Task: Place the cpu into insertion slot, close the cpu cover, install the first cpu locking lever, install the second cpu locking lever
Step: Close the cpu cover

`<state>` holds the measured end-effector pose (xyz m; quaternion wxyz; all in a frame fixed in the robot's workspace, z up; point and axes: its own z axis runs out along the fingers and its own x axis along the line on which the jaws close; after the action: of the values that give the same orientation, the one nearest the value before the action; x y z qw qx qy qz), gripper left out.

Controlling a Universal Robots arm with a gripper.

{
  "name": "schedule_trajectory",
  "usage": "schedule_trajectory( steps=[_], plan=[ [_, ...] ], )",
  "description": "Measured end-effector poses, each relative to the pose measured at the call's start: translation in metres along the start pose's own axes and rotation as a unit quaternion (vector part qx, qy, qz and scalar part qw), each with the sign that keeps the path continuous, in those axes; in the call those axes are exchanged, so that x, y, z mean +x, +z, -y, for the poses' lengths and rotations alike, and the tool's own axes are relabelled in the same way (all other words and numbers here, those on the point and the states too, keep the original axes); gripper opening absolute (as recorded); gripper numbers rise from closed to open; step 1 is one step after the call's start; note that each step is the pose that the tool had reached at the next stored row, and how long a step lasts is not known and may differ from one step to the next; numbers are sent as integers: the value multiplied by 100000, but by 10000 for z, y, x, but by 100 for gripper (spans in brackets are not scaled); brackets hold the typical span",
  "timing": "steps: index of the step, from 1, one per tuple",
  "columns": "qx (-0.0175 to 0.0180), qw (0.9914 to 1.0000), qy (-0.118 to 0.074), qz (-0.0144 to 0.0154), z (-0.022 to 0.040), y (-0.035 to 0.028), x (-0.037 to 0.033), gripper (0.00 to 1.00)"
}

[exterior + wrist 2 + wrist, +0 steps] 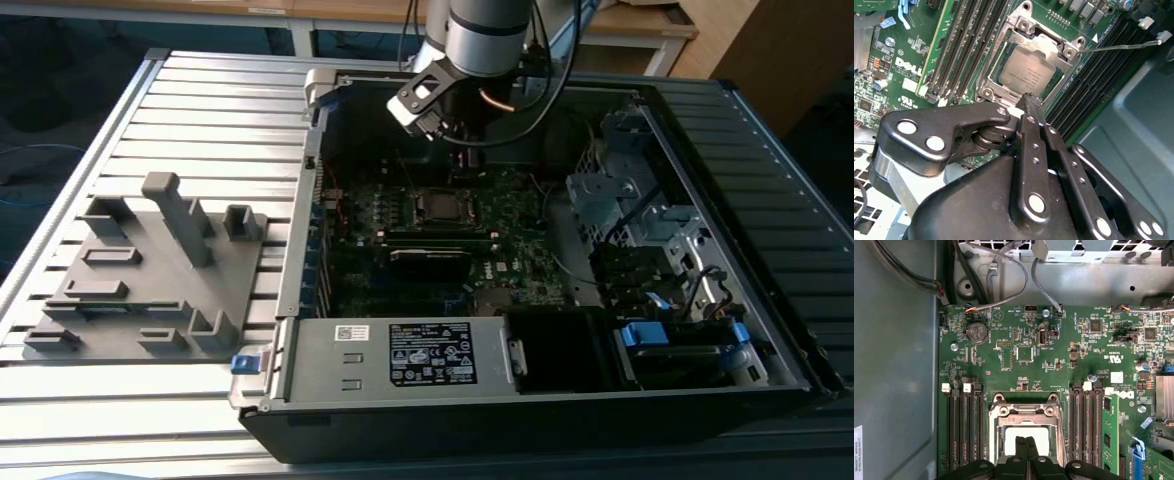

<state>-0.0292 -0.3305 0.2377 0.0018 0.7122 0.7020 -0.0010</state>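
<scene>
From my remote seat, the biggest thing I see is the slatted metal surface [200, 100], and on it lies an open black computer case [534, 430], with a grey plastic fixture [147, 290] well apart from the board on the exterior view's left. Inside the case the green motherboard [514, 250] lies flat, with a silver power supply box [400, 355] at the near end. The arm [483, 35] reaches down into the far end of the case, above the board. Long black memory slots [961, 45] run along both sides of the insertion slot [441, 205], which sits near the middle of the board. The cpu cover [1026, 27] appears to lie down over the slot, its silvery frame ringing the cut-out. The cpu [1026, 75] is seated in the slot, its dull grey top showing through that opening. In both wrist views the jaws are pressed together with nothing between them, and their tip hangs just beside the edge of the slot nearest the wrist; I cannot tell whether it touches. A thin metal lever [1119, 47] sticks out from one corner of the slot, across the neighbouring memory slots.
</scene>
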Motion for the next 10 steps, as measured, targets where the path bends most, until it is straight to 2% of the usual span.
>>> schedule_trajectory(
  steps=[3,5,10],
  plan=[
    [1,99999,-331,-336,1,0,0,10],
    [-3,99995,-897,-456,0,1,1,10],
    [-10,99939,-3442,-533,0,2,0,10]
  ],
)
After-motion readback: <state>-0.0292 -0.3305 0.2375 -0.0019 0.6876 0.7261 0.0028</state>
